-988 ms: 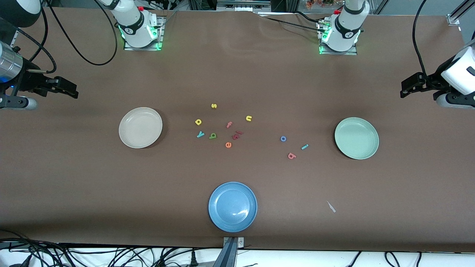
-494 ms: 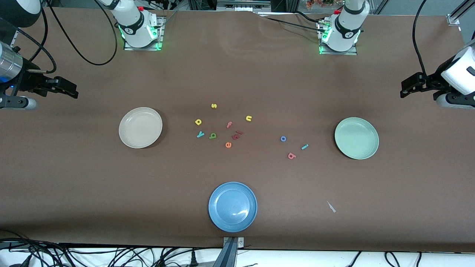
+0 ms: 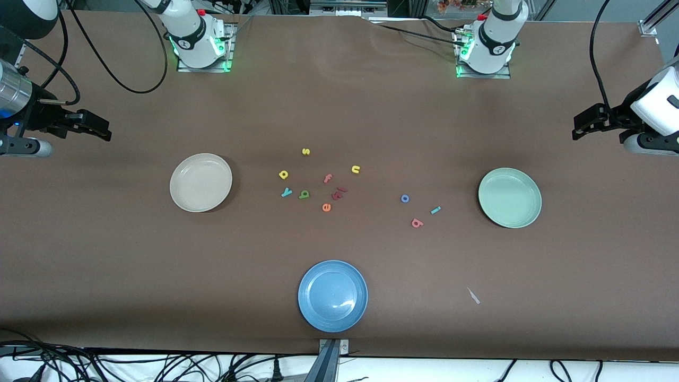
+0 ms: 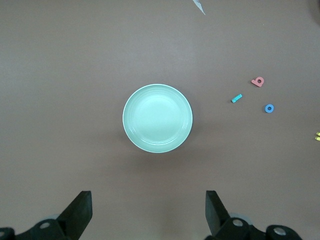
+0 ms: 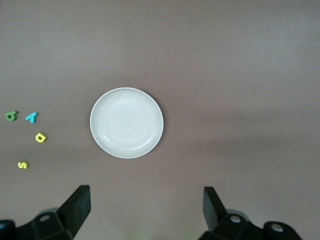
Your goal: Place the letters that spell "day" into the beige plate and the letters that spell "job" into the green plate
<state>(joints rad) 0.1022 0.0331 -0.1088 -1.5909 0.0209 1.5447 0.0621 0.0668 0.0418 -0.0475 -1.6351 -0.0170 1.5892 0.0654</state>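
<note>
The left gripper point(image 4: 146, 212) and right gripper point(image 5: 142, 210), jaws held apart and empty, are seen cut off at the table's ends, each arm waiting. The beige plate point(image 3: 200, 182) and green plate point(image 3: 510, 197) lie bare, with open cloth around them. Between them, "day" point(image 3: 293, 185) is clustered nearer the beige plate, "job" point(image 3: 419, 210) beside the green.

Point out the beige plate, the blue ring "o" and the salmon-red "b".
beige plate point(image 3: 200, 182): front view, on the bare middle of its dish.
blue ring "o" point(image 3: 405, 198): front view, on the foam ring's edge.
salmon-red "b" point(image 3: 417, 223): front view, on its rounded body.
</note>
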